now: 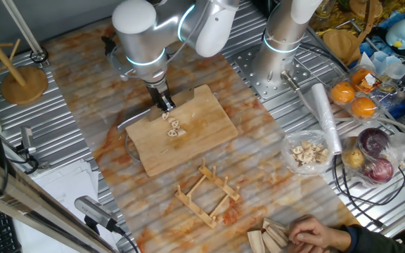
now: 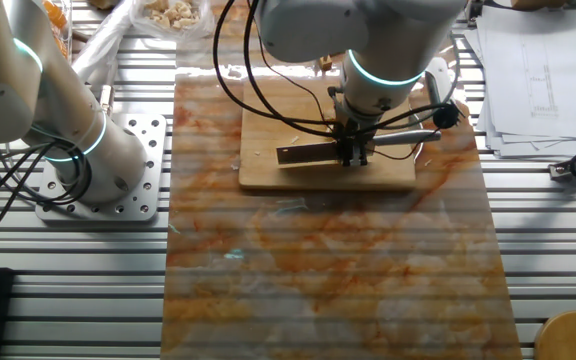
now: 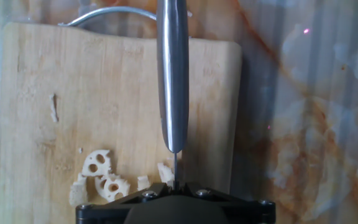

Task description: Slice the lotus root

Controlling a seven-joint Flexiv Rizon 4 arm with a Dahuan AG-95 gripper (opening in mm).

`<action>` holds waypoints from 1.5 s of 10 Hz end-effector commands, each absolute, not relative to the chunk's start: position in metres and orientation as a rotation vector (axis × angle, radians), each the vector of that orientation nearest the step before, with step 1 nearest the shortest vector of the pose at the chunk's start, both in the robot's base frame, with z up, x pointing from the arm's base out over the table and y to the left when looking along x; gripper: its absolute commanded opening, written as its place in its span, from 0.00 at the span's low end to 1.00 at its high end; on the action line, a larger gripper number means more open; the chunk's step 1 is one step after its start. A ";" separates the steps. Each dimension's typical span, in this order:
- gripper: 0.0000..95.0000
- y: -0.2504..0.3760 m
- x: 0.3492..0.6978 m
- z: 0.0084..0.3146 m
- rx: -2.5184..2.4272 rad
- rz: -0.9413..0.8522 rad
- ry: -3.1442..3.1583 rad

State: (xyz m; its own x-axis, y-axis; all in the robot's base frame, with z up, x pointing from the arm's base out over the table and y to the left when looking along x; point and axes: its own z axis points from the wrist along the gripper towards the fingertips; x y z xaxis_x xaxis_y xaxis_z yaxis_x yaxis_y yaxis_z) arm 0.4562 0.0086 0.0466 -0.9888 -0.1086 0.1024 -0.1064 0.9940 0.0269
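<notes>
Gripping the knife (image 3: 172, 81) by its blade near the handle, my claw (image 1: 164, 107) hangs over the cutting board (image 1: 181, 130); lotus root (image 3: 101, 177) slices lie mid-board beside the blade. Loose slices could skid or, probably, get mangled underneath.

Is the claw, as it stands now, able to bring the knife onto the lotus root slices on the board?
Probably yes. The claw holds the knife just beside the lotus root on the board, and nothing lies between them.
</notes>
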 end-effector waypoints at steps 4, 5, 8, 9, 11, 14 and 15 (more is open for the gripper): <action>0.00 0.002 0.454 0.060 0.194 -0.044 -3.015; 0.00 0.003 0.455 0.058 0.191 -0.043 -3.017; 0.00 0.000 0.460 0.037 0.188 -0.023 -3.035; 0.00 -0.001 0.462 0.027 0.179 -0.032 -3.043; 0.00 0.001 0.461 0.036 0.145 -0.104 -3.032; 0.00 0.015 0.449 0.077 0.176 -0.108 -3.021; 0.00 0.019 0.446 0.086 0.196 -0.081 -3.020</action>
